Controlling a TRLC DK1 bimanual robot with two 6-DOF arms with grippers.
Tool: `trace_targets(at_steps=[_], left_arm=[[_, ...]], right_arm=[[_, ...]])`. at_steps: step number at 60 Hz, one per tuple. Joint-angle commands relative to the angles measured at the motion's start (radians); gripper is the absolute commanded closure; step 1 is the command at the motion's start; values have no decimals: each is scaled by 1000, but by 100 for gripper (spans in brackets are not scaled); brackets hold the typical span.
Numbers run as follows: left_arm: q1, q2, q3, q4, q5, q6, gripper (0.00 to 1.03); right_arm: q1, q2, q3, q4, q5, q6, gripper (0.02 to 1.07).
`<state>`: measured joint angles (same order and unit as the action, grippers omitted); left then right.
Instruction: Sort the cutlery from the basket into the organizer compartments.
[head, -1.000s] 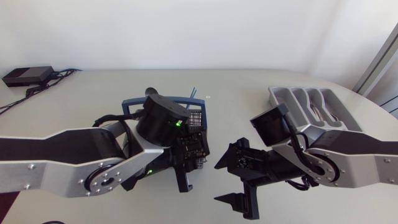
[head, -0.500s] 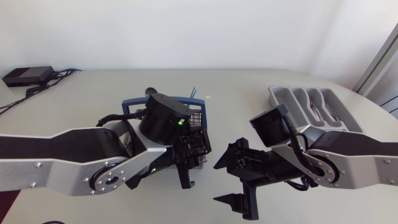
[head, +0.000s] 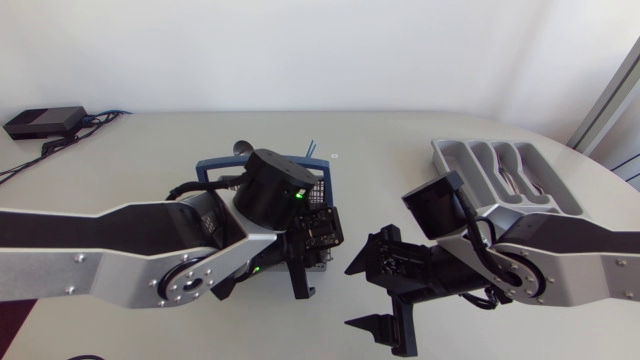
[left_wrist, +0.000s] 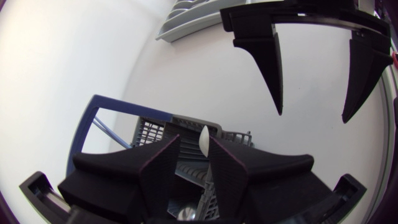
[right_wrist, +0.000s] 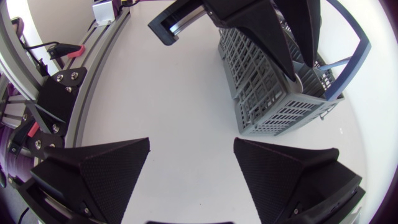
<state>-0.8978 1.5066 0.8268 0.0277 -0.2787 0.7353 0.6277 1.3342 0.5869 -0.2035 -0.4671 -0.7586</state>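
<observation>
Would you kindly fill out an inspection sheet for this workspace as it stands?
Surface: pale grey table.
Job's things: grey mesh basket mid-table, a white handle inside; grey organizer at the far right, contents unclear.
Clutter: black box at the far left corner.
Grippers: left claw open, in the basket, white handle between its fingers; right claw open over bare table beside the basket.
Cables: leads run from the black box.
Surroundings: white wall behind the table, metal frame at the right edge.
</observation>
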Motion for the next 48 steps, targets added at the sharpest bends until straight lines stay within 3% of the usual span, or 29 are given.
trace_targets(at_steps=[1,11,28,37,45,48], left_arm=[[-6,35,40,-6,-14,27,75],[-6,58,63,-46,-20,27,75],[-6,83,87,-72,-19,38,88],[-7,95,98,-92,-19,39,88],[-6,104,103,-100,-19,39,100],[-6,103,103,-100,-19,39,100]], right_arm=[[10,8,-24,12,2,19,10],[9,8,-25,16,2,18,10],[9,11,-27,19,2,18,10],[9,11,-29,21,2,18,10],[10,10,-29,21,2,18,10],[9,10,-29,21,2,18,10]])
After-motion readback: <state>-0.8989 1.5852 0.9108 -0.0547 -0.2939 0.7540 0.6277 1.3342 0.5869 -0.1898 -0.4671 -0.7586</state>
